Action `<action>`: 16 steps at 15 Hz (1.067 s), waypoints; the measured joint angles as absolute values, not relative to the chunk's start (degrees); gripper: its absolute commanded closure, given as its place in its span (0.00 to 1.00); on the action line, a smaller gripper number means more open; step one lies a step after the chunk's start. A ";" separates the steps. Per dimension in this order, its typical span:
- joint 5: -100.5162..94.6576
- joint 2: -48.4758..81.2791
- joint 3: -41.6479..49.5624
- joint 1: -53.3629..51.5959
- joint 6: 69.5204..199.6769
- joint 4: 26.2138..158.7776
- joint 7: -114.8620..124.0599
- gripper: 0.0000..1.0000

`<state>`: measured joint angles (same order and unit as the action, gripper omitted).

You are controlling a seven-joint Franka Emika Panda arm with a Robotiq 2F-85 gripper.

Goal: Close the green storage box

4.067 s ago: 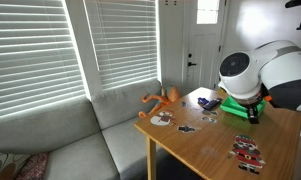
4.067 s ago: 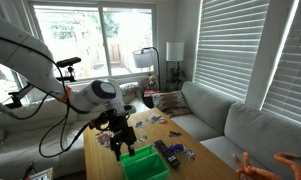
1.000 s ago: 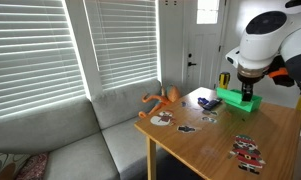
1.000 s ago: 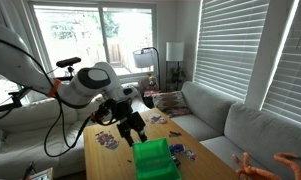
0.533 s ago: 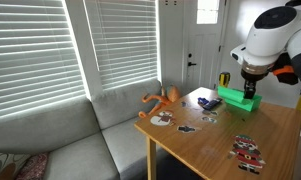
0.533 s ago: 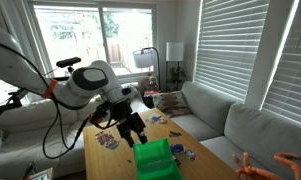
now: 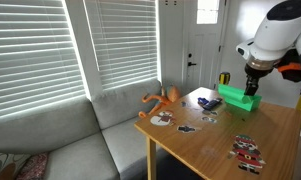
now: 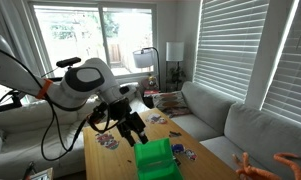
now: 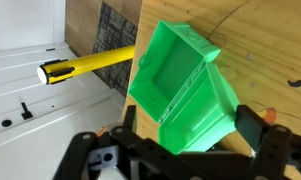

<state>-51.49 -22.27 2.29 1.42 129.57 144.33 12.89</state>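
Note:
The green storage box [image 9: 175, 75] sits on the wooden table [image 7: 215, 140] near its far edge, and it shows in both exterior views [image 7: 237, 97] [image 8: 155, 160]. Its lid looks raised at an angle, with one hollow side facing up in the wrist view. It is not shut. My gripper [image 9: 188, 125] is open and empty. It hangs just above the box, with its fingers spread to either side. In the exterior views it [image 7: 252, 88] [image 8: 137, 130] sits above and slightly beside the box.
A yellow upright object [image 7: 225, 78] [image 9: 90, 63] stands next to the box at the table edge. A dark item [image 7: 205, 101] and picture cards [image 7: 248, 150] lie on the table. An orange toy [image 7: 162, 98] rests on the grey sofa [image 7: 80, 140].
Four seconds ago my gripper was low at the box, which lay open and flat. Since then the lid has come up and my arm has risen away, still lifting slightly over the last second.

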 measured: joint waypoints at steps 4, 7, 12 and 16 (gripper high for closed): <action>-51.41 -23.61 3.59 2.39 131.88 145.41 12.38 0.00; -51.26 -24.21 4.59 3.19 133.73 145.91 11.60 0.00; -50.94 -25.34 5.58 4.15 136.70 146.96 10.79 0.00; -50.69 -26.19 6.21 4.81 137.88 147.16 10.68 0.00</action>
<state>-50.69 -26.19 6.21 4.81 137.88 147.16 10.68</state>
